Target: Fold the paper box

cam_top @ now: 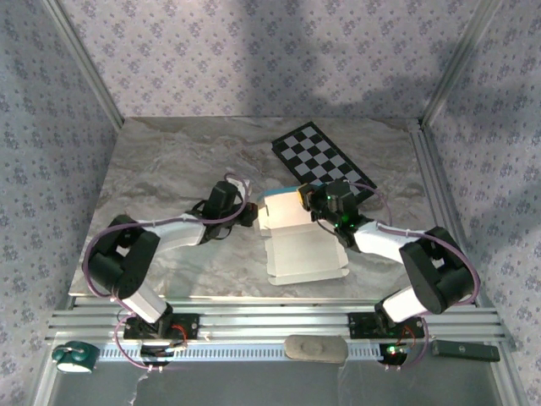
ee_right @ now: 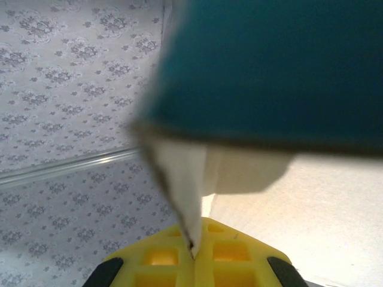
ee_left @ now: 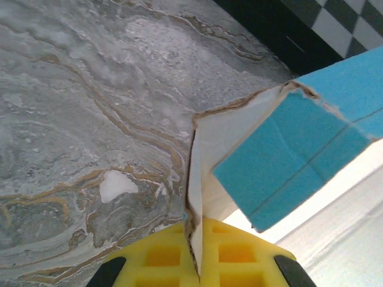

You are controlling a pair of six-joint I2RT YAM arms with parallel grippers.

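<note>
Your paper box (cam_top: 304, 245) sits at frame centre, pinched from both sides.
You see thin white card, turquoise-backed, long axis top-to-bottom; left gripper (cam_top: 248, 213) and right gripper (cam_top: 317, 200) clamp its raised upper flaps.

Boxed in on three sides by walls (cam_top: 254, 51) in pale lilac floral wallpaper, with aluminium posts (cam_top: 83, 63) slanting up at both back corners. Floored by a grey marble-look tabletop (cam_top: 161, 161) with tan veins, edged at the near side by slotted aluminium rails (cam_top: 254, 326). Lit softly, with broad blurred shadows across the back wall.
</note>
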